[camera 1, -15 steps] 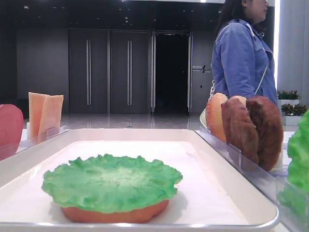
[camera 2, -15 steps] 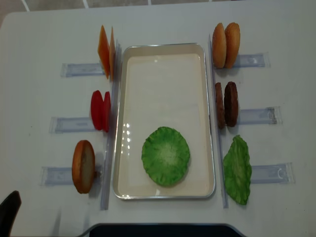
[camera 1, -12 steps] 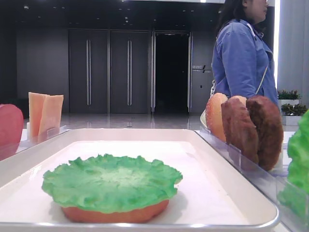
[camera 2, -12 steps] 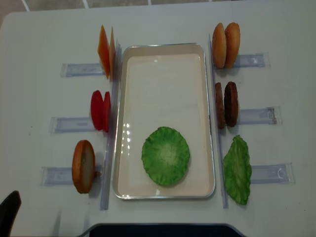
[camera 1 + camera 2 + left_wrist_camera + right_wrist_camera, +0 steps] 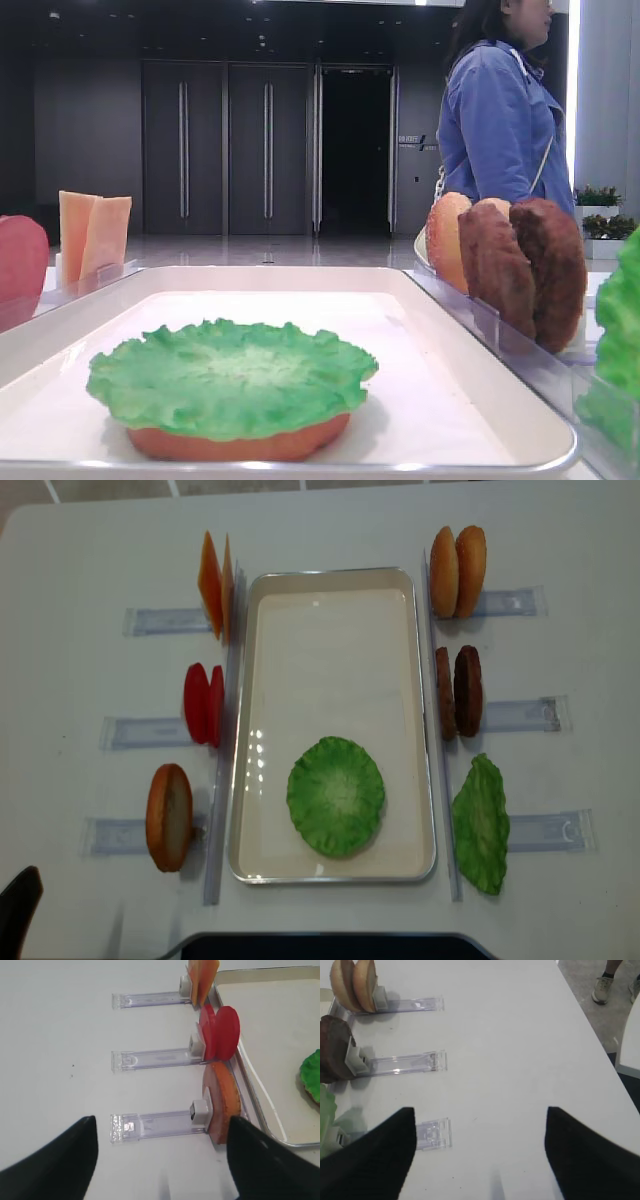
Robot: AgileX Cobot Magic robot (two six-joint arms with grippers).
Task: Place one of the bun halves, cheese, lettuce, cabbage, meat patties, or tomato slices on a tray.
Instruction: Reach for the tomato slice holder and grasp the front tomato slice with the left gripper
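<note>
The white tray [image 5: 335, 580] holds a green lettuce leaf [image 5: 336, 796] lying on a bun half [image 5: 240, 443]. Left of the tray, cheese [image 5: 215, 583], tomato slices [image 5: 203, 704] and a bun half [image 5: 169, 817] stand on edge in racks. On its right stand bun halves [image 5: 458, 571], meat patties [image 5: 459, 692] and a green leaf [image 5: 481, 823]. My left gripper [image 5: 161, 1120] is open over the table, short of the left bun half [image 5: 222, 1102]. My right gripper [image 5: 481, 1110] is open over bare table, right of the patties [image 5: 335, 1055].
Clear plastic racks [image 5: 150, 620] stick out sideways from both long sides of the tray. A person in a blue jacket [image 5: 500, 120] stands beyond the table's far right. The table's right edge [image 5: 592, 1040] runs close to my right gripper.
</note>
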